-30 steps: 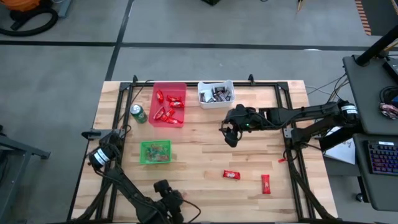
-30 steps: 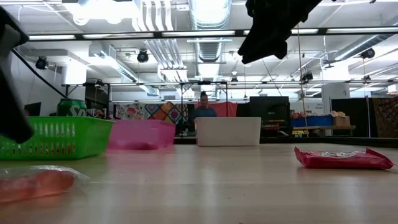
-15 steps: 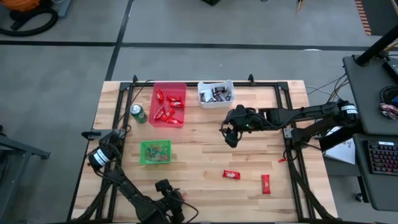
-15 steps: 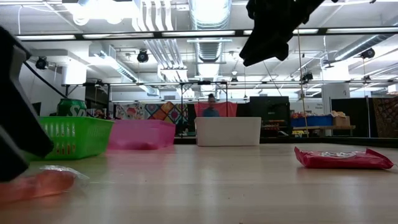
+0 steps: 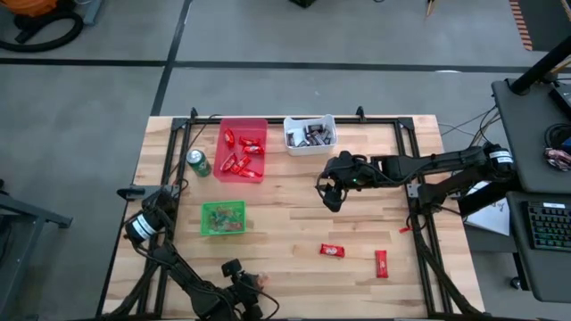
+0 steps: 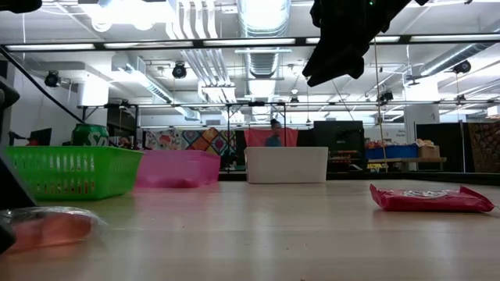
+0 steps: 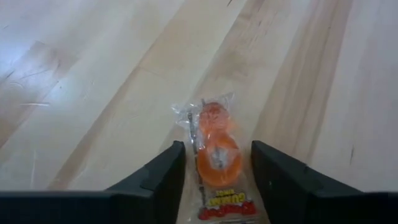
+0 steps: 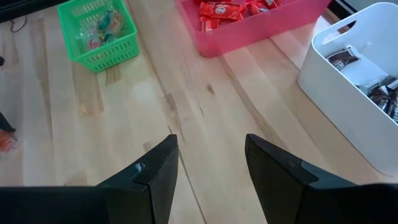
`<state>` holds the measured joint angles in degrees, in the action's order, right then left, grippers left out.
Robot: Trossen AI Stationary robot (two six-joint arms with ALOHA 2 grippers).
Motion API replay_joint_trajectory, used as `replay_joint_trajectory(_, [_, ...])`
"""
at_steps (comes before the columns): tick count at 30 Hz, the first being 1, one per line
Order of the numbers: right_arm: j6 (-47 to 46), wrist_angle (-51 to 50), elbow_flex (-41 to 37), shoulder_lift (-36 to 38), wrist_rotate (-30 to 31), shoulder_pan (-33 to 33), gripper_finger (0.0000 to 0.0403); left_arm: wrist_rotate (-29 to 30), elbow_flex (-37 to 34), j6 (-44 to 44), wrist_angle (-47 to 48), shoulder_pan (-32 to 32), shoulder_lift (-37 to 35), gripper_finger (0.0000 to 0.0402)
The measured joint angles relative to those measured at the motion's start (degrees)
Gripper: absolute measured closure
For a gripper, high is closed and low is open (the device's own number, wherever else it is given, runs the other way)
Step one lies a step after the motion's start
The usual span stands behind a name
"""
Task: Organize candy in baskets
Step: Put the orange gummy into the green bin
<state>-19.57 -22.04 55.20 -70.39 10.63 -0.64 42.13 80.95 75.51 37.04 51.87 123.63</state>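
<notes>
Straddling an orange wrapped sweet [image 7: 214,158], our left gripper [image 7: 214,163] gapes, seemingly not yet clamping; right gripper [image 8: 208,163] hovers open.

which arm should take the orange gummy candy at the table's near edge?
Left. Its gripper is already low over the table with open jaws either side of the clear-wrapped orange gummy candy. The right gripper hangs high mid-table, near the white basket, empty.
</notes>
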Motion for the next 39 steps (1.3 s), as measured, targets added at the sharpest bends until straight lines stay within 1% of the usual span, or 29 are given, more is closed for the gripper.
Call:
replay_joint_trajectory(6, [0.0, 0.0, 0.0, 0.0, 0.0, 0.0, 0.0225, 0.0, 0.0, 0.0, 0.1, 0.2, -0.2, 0.0307])
replay_joint_trajectory(9, [0.0, 0.0, 0.0, 0.0, 0.0, 0.0, 0.0225, 0.4, 0.0, -0.3, 1.1, 0.2, -1.6, 0.0343])
replay_joint_trajectory(12, [0.1, 0.0, 0.0, 0.0, 0.0, 0.0, 0.0225, 0.4, 0.0, -1.3, 5.1, 0.2, -4.5, 0.0373])
replay_joint_trajectory(15, [0.2, 0.0, 0.0, 0.0, -0.1, 0.0, 0.0225, 0.2, 0.4, -1.4, 12.7, 0.2, -8.0, 0.0395])
replay_joint_trajectory(20, [0.1, 0.0, 0.0, 0.0, -0.1, 0.0, 0.0225, 0.3, 0.6, 0.6, 26.2, -0.7, -15.5, 0.0396])
replay_joint_trajectory(23, [-0.4, 0.0, 0.0, 0.0, -0.1, 0.0, 0.0225, 0.2, 0.1, 6.1, 35.5, -2.7, -19.8, 0.0396])
replay_joint_trajectory(25, [-0.8, 0.0, 0.0, 0.0, 0.0, -0.1, 0.0225, -0.7, -1.2, 10.1, 39.5, -4.3, -22.7, 0.0396])
replay_joint_trajectory(28, [-0.9, 0.0, 0.0, 0.1, -0.1, -0.2, 0.0225, -3.5, -5.6, 12.8, 39.7, -7.2, -27.1, 0.0396])
replay_joint_trajectory(32, [-1.0, -0.1, -0.1, 0.1, 0.0, -0.2, 0.0225, -6.7, -13.4, 14.1, 34.7, -11.3, -31.8, 0.0396])
replay_joint_trajectory(36, [-1.8, 0.0, -0.1, 0.1, -0.1, -0.2, 0.0225, -10.0, -20.6, 14.6, 30.2, -14.4, -34.2, 0.0396])
replay_joint_trajectory(39, [-2.9, -0.1, -0.1, 0.1, -0.1, -0.2, 0.0225, -10.6, -23.3, 14.6, 29.5, -15.3, -34.7, 0.0394])
